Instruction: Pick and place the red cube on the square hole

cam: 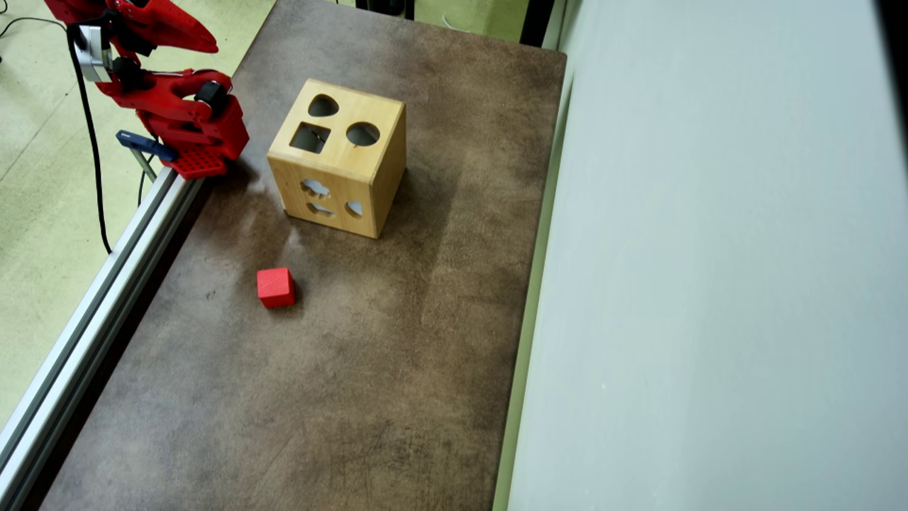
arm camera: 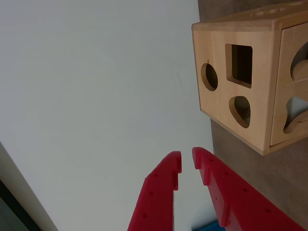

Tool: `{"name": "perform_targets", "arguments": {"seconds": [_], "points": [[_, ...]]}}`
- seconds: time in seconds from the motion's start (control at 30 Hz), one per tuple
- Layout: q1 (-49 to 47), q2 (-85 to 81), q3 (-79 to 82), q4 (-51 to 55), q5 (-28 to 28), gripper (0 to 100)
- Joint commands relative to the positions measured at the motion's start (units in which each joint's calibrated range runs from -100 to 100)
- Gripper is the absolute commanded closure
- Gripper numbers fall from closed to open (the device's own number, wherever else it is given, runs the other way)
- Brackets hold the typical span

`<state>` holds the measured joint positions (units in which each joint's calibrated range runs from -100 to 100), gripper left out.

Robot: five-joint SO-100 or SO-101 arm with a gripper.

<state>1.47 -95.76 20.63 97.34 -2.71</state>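
Note:
The red cube (cam: 275,287) lies on the brown table, in front of the wooden box (cam: 369,186) and a little to its left in the overhead view. It is out of the wrist view. The square hole (cam: 310,137) is in the box's top face, beside a round hole and a heart-like hole; it also shows in the wrist view (arm camera: 239,65). My gripper (cam: 207,44) is folded back at the table's far left corner, high and far from the cube. In the wrist view my gripper (arm camera: 186,161) has its jaws almost together with nothing between them.
A grey wall (cam: 709,248) runs along the table's right side. An aluminium rail (cam: 106,284) edges the left side, where a blue clamp (cam: 145,144) holds the arm's base (cam: 198,142). The box's side faces have more cutouts.

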Motion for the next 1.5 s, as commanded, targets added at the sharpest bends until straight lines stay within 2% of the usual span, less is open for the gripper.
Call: {"name": "perform_targets", "arguments": {"seconds": [0.0,0.9,1.07,1.3,1.47], "points": [[-0.28,0.18,-0.33,0.65,-0.2,95],[0.53,2.73,-1.13,0.65,0.0,95],[0.68,20.39,-6.59,0.65,0.1,95],[11.9,47.23,-34.94,0.57,0.68,95],[22.6,60.05,-43.53,0.57,8.64,95]]}}
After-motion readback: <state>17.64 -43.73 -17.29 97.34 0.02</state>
